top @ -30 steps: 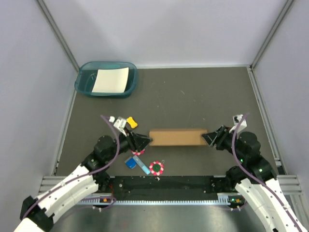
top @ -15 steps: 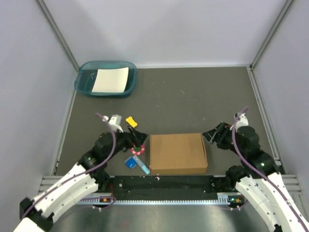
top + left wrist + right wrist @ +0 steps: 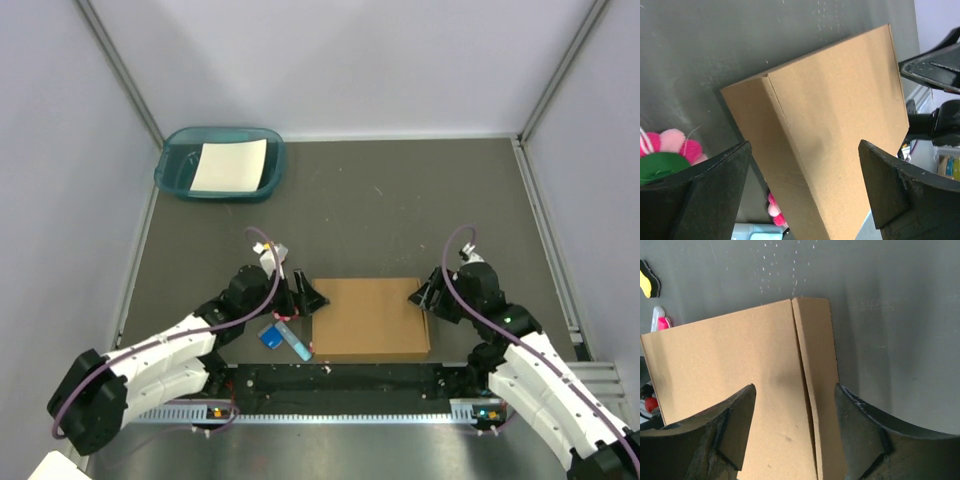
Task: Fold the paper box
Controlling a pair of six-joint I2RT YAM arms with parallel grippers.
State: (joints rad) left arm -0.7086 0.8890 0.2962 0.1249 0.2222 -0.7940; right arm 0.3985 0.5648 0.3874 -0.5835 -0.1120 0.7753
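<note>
Overhead view: the paper box (image 3: 370,320) lies flat and closed on the dark table (image 3: 400,200), at the near edge between the two arms. The left gripper (image 3: 308,298) sits at its left side and the right gripper (image 3: 422,298) at its far right corner. Only this view takes in the teal tray (image 3: 170,170) in the far left corner, well apart from the box, with a white paper sheet (image 3: 230,165) lying in it. A blue block (image 3: 270,337) lies just beside the box's near left corner.

Left wrist view: the left gripper (image 3: 804,145) is released, fingers (image 3: 705,190) spread wide. The paper box (image 3: 840,100) fills the gap, its top face and one side wall showing. A pink and green pompom toy (image 3: 665,157) shows at the left, clearer than from above.

Right wrist view: the right gripper (image 3: 795,387) is also released, jaws apart. The paper box (image 3: 725,370) is seen with a crease line near its right edge. Whether either finger touches the cardboard cannot be told. A yellow and black item (image 3: 650,280) shows at the upper left; the overhead view barely shows it.
</note>
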